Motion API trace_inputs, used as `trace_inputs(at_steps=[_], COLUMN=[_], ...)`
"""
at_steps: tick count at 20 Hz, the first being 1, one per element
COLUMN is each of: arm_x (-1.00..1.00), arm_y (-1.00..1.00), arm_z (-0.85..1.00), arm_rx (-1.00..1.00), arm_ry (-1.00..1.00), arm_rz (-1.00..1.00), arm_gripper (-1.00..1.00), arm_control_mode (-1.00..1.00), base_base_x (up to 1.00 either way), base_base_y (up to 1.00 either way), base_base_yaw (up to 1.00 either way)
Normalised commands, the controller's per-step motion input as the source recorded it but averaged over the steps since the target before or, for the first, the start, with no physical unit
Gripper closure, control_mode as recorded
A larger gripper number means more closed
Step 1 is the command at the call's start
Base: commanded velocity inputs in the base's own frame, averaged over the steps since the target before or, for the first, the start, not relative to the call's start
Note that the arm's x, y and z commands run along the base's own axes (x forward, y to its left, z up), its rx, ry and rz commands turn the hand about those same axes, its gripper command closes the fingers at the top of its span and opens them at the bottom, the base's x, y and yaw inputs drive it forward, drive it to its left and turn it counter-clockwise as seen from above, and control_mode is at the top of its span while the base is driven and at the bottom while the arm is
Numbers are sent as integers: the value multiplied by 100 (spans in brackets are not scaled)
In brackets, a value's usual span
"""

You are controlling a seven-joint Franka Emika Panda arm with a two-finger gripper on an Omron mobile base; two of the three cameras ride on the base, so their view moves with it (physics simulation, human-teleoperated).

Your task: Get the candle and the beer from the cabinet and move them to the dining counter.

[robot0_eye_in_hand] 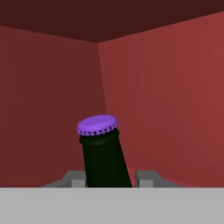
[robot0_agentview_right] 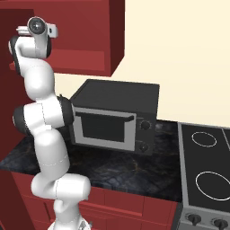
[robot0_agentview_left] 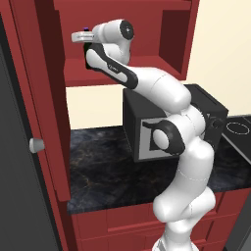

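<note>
Tool (robot0_eye_in_hand: 109, 178) closed on the neck of the bottle (robot0_eye_in_hand: 105, 159), one finger (robot0_eye_in_hand: 146, 178) at each side; purple cap (robot0_eye_in_hand: 97, 125) just ahead of the fingers. Beyond the tool, the red inner walls of the cabinet (robot0_eye_in_hand: 166, 87) meet in a corner.

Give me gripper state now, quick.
Gripper: closed on the beer, its neck between the fingertips, inside the cabinet.
</note>
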Motion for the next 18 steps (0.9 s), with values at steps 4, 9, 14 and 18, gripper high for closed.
trace_inputs(at_steps=[4, 9, 14, 18], arm_x=[-8, -23, -32, -46], arm_y=[-27, -48, -45, -42], arm_z=[-7, -14, -20, -6], arm_rx=[2, 5, 5, 1], arm_ry=[0, 0, -3, -5], arm_rz=[0, 0, -2, -5], arm_gripper=[100, 100, 100, 100], arm_control_mode=[-100, -100, -100, -100], base_base_x=[0, 0, 0, 0], base_base_y=[0, 0, 0, 0], base_base_yaw=[0, 0, 0, 0])
